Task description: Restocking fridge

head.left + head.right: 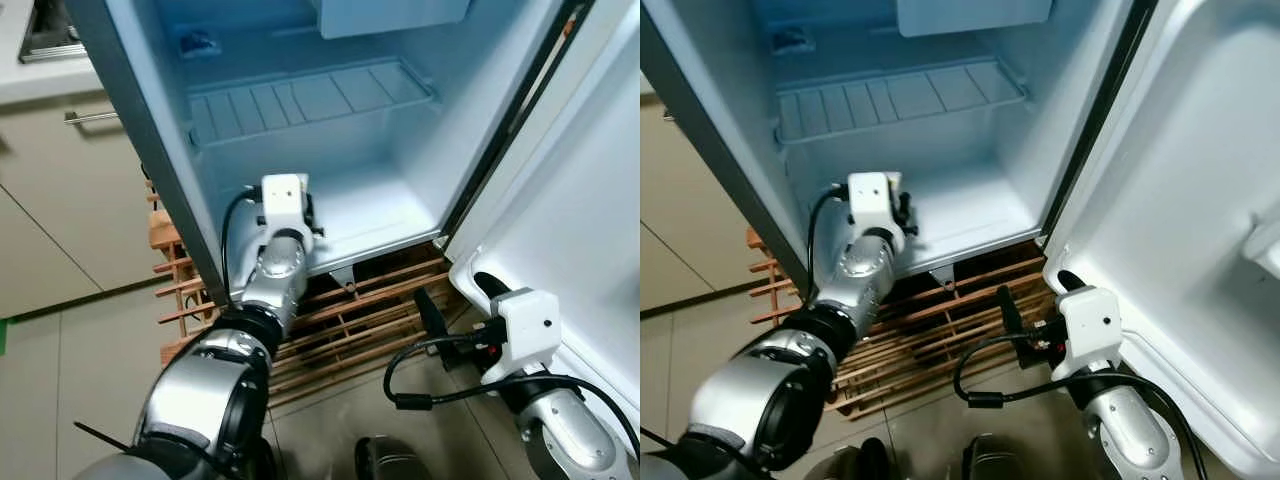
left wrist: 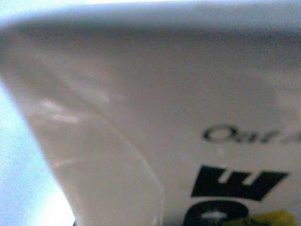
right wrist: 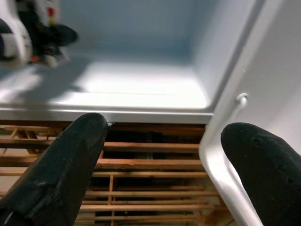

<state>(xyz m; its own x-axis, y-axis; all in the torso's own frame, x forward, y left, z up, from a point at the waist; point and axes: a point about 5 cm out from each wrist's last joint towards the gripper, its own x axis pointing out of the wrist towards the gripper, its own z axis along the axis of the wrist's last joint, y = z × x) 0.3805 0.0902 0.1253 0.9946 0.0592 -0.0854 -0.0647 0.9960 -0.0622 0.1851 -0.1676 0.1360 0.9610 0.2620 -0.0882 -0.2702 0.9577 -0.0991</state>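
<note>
- Nearest the camera, the right arm (image 1: 540,400) sits low at the right, its lower part cut off by the frame edge; a black cable (image 1: 420,385) loops from it.
- The right gripper (image 3: 160,155) hangs just in front of the fridge's bottom lip, jaws standing apart with nothing between them; the two black fingertips (image 3: 61,165) frame the wooden slatted rack (image 1: 350,320) under the fridge.
- The open fridge door (image 1: 1200,230) runs along the right, its far and right parts cut off.
- The left arm (image 1: 265,290) reaches forward into the fridge's lowest compartment, its white wrist housing (image 1: 284,196) hiding whatever lies beyond it in the head views.
- The left gripper is masked by that housing; whether its jaws are apart or clamped cannot be told.
- Pressed right against the left wrist lens, a pale carton (image 2: 164,117) is blurred; it carries black lettering starting "Oat", heavy black characters and a yellow-green patch at the edge. Its place in the fridge cannot be made out.
- Farther in, the white fridge floor (image 1: 370,215) lies bare, with a ribbed shelf (image 1: 310,100) above.
- At far left stand beige cabinet fronts (image 1: 60,200).
</note>
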